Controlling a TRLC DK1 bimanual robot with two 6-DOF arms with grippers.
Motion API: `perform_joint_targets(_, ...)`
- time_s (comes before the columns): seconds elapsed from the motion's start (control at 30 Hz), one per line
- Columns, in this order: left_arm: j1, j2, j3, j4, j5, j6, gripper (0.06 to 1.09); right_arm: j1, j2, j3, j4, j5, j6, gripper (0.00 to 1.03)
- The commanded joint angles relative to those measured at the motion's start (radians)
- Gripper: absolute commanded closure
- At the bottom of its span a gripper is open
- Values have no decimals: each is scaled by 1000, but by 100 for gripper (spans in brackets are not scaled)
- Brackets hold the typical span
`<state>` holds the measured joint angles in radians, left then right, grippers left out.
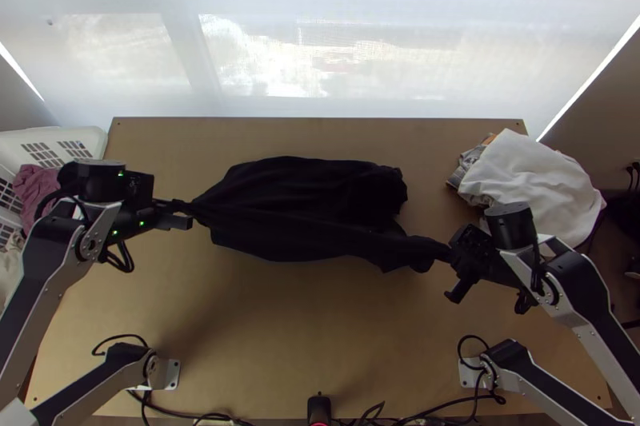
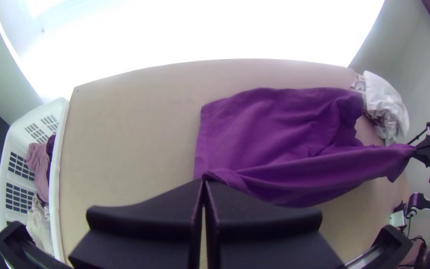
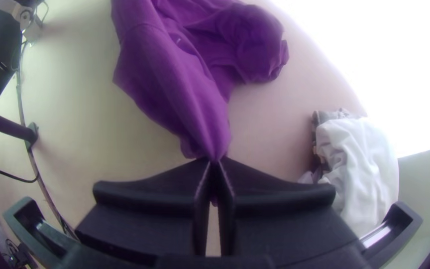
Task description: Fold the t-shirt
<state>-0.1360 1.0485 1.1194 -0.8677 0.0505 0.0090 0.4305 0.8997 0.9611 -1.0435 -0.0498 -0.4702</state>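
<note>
Presumably at the stretching step of a fold, my left pincer (image 2: pixel 203 180) and right pincer (image 3: pixel 214 160) grip opposite ends of the t-shirt (image 1: pixel 296 202) over the desk (image 1: pixel 280 330), the next move calling for level, matched carrying.

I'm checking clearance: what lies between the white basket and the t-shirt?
The top view shows the left end effector there, gripping the t-shirt.

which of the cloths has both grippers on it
The t-shirt, stretched across mid-table: the left gripper pinches one end and the right gripper the other, while the white cloth and pink cloth lie ungripped.
</note>
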Motion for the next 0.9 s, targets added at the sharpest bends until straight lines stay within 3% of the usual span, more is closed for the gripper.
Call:
perform_joint_targets(0.0, 27, -193, 3, -56, 45, 34, 105, -4, -50, 140, -104, 1, 19, 100)
perform_joint_targets(0.2, 29, -314, 66, -114, 61, 34, 105, 16, -91, 257, -245, 5, 30, 100)
perform_joint_targets(0.37, 33, -337, 30, -108, 86, 36, 105, 25, -124, 240, -296, 5, 30, 100)
perform_joint_targets(0.57, -13, -240, -225, 139, 107, 43, 105, 44, -148, 119, -271, 4, 45, 100)
perform_joint_targets(0.87, -99, 120, -313, 527, 100, 45, 105, 59, -147, -1, -236, 11, 42, 100)
